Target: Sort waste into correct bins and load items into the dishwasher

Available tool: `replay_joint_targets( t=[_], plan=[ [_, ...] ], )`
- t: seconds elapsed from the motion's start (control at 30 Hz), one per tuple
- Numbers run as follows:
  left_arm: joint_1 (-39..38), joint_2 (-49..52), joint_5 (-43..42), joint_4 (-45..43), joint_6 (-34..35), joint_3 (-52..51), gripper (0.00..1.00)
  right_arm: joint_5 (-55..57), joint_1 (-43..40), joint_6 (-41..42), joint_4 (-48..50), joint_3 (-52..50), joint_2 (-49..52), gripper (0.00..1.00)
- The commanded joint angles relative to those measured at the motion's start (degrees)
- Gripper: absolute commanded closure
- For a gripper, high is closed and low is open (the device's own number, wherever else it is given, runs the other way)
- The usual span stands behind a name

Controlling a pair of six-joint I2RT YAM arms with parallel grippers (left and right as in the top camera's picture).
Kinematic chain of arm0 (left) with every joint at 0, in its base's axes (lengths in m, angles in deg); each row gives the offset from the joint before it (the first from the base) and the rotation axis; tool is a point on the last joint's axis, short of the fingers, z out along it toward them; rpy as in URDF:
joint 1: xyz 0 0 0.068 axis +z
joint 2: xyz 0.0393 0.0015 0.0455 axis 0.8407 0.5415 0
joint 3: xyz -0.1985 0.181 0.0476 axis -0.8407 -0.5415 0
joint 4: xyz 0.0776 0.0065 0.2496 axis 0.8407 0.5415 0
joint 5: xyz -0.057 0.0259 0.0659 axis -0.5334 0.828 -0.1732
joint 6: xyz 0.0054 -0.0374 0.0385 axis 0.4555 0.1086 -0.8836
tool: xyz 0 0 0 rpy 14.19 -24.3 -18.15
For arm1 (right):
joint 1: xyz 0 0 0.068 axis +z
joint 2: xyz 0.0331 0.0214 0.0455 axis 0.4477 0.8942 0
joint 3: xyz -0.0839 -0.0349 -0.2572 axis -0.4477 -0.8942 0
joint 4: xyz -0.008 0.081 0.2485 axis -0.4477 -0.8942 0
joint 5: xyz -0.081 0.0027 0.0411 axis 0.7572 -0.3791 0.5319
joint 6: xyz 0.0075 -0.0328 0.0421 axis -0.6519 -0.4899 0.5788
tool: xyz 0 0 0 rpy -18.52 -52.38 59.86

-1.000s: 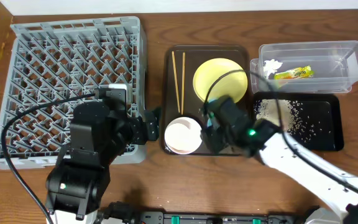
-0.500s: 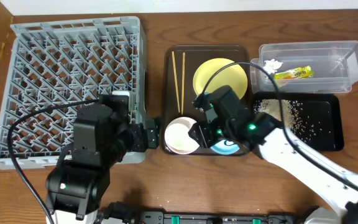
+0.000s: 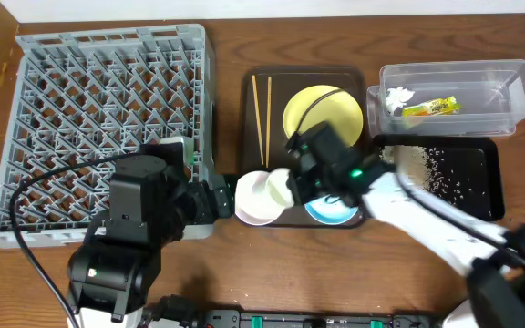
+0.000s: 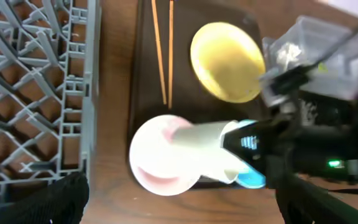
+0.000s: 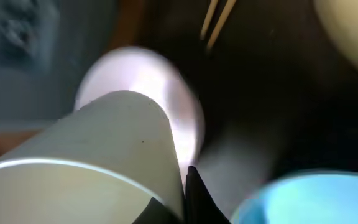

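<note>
- The right gripper [image 3: 292, 187] is clamped on the small white cup [image 3: 279, 186]. It holds the cup tipped onto its side, over the rim of the white bowl [image 3: 255, 197]. Judgement: this is a lift out of the brown serving tray [image 3: 249, 109], bound for the dish rack [image 3: 108, 91].
- The left gripper [image 3: 226, 200] waits just beside the white bowl with its jaws spread wide and empty. It is probably positioned for a handover or for the bowl.
- The chopsticks [image 3: 262, 117], yellow plate [image 3: 322, 111] and light blue bowl [image 3: 331, 213] lie in the serving tray, not yet loaded.
- The tissue [image 3: 396, 96] and wrapper [image 3: 430, 107] sit in the clear tub [image 3: 518, 91]. The crumbs [image 3: 436, 169] are in the black tray [image 3: 490, 182].
- The right wrist view is blurred, and the cup fills its lower left, with a black fingertip showing beside it.
- The right arm covers part of the blue bowl, and the left arm covers the rack's near corner.
- It cannot be told whether the cup touches the bowl.
</note>
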Motion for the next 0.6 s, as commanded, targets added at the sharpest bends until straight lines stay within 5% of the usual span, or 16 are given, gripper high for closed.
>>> replay_joint_targets(
  t=[0.0, 0.13, 0.27, 0.57],
  plan=[
    [2.51, 0.00, -13.42, -4.76, 5.01, 1.07, 0.04, -16.06, -8.13, -3.76, 0.15, 0.83, -8.68, 0.99],
    [7.26, 1.84, -36.94, -12.96, 6.05, 1.07, 0.04, -38.75, -17.31, -8.57, 2.34, 0.83, -13.81, 0.99],
    [8.07, 5.14, -48.96, -16.13, 6.05, 1.07, 0.04, -57.22, -21.05, -8.61, 10.03, 0.83, -15.50, 0.99],
    [7.39, 12.52, -67.58, -20.52, 5.81, 1.07, 0.04, -59.17, -17.03, -6.27, 16.96, 0.83, -15.50, 0.99]
  ],
)
